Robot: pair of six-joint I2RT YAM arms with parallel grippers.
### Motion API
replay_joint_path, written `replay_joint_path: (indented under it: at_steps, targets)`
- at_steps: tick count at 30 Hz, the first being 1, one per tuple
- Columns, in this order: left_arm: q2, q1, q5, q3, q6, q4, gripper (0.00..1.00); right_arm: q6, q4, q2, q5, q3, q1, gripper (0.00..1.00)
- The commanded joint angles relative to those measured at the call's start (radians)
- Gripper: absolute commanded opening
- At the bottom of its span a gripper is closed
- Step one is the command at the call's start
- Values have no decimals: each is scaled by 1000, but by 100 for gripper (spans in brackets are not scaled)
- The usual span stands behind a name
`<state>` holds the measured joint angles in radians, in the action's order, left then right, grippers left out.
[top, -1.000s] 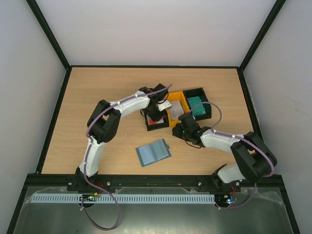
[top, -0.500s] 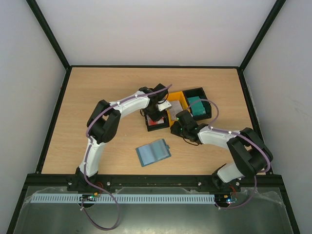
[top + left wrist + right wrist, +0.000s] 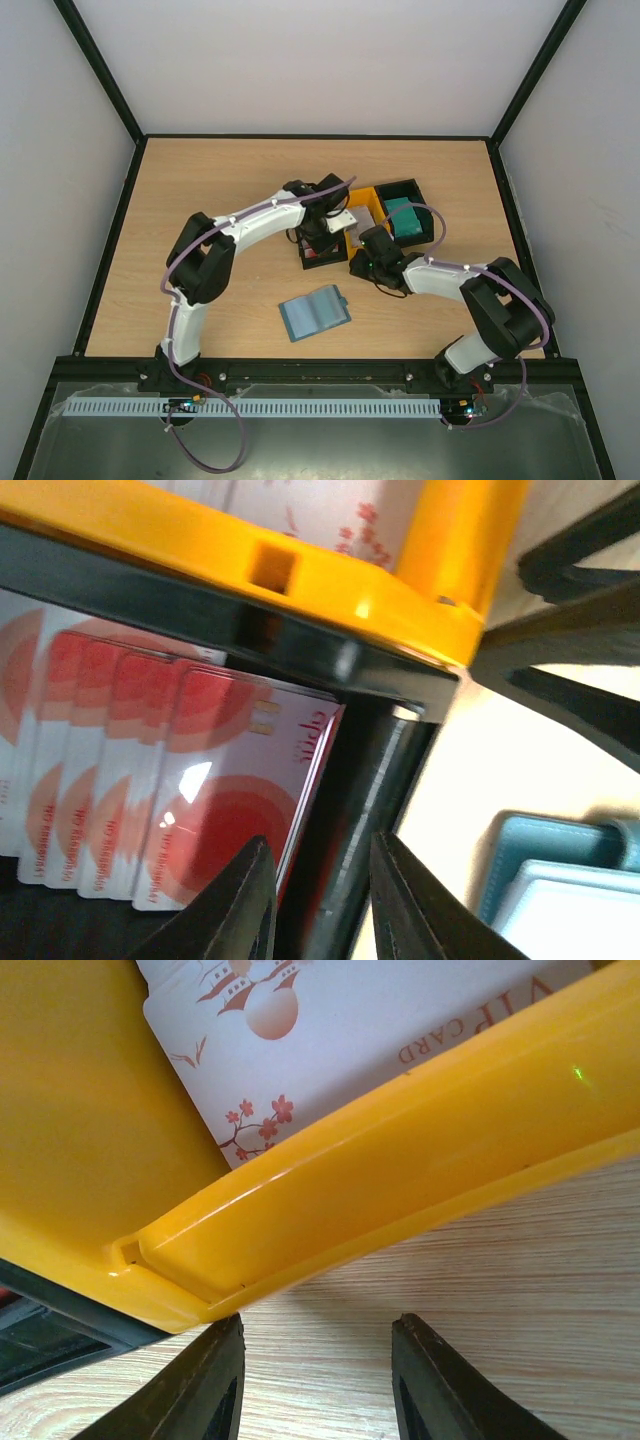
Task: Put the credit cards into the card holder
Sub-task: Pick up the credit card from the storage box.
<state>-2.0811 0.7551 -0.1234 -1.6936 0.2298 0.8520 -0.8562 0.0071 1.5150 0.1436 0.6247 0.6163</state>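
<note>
My left gripper (image 3: 318,905) has narrowed over the last second. Its two black fingers (image 3: 240,905) now stand a slim gap apart, with the corner of the topmost red-and-white plastic credit card (image 3: 235,780) and the wall of the black plastic bin (image 3: 375,780) running down between them. That gap is wider than the thin card, so I judge nothing is pinched yet (the very tips are cut off by the frame).

My right gripper (image 3: 318,1390) has crept forward to the near corner of the yellow plastic bin (image 3: 400,1160). Its jaws are roughly half apart and hold nothing, with only bare wooden table (image 3: 520,1290) between them. A whitish card (image 3: 400,1020) printed with red blossoms lies inside that bin, just past the rim.

Only my left arm is working at the cards, and no card has left its bin. The blue-teal folding card holder (image 3: 314,313) lies open on the table, nearer my bases and well apart from both bins.
</note>
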Motion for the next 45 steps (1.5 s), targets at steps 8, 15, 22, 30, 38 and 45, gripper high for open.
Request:
replay_joint_path:
  at_steps: [8, 15, 22, 30, 38, 45]
  targets:
    - [76, 49, -36, 66, -38, 55, 30, -1, 31, 0, -21, 15, -3, 41]
    - [102, 49, -42, 2, -35, 41, 43, -4, 27, -44, -22, -5, -3, 41]
    - [82, 39, 29, 11, -35, 15, 56, -12, 42, -74, -10, -48, -3, 41]
    - [15, 19, 11, 39, -31, -16, 60, -40, 68, -144, 1, -143, -3, 41]
    - [-37, 13, -31, 43, -15, 2, 59, -52, 72, -159, 4, -171, -3, 41]
    - [7, 4, -103, 77, -13, -18, 48, -49, 72, -154, 3, -164, -3, 41]
